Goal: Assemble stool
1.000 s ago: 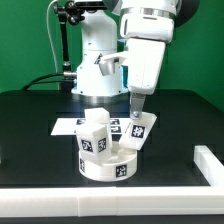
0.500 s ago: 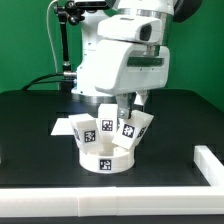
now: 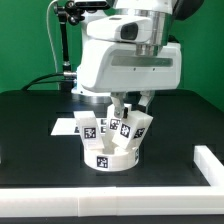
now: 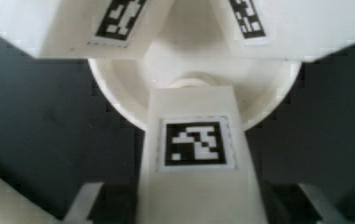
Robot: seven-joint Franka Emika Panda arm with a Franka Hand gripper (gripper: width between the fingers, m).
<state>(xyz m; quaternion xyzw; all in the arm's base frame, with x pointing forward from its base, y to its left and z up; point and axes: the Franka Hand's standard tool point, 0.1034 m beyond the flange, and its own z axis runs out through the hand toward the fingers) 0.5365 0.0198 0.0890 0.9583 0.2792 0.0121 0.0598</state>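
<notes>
Exterior view: at frame centre, the gripper point(image 3: 128, 106) is seen clamped on one leg point(image 3: 123, 127) of the stool point(image 3: 112, 143). Two other legs are seen standing in the round seat point(image 3: 108, 158), on the black table point(image 3: 30, 150).

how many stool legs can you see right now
3, all standing on the round seat: one leg toward the exterior view's left, one in the middle under the gripper, one toward the right.

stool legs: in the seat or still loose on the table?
In the seat. In the exterior view all three legs stand up out of the round seat, splayed outward; none lies on the table. How firmly they sit: cannot tell.
</notes>
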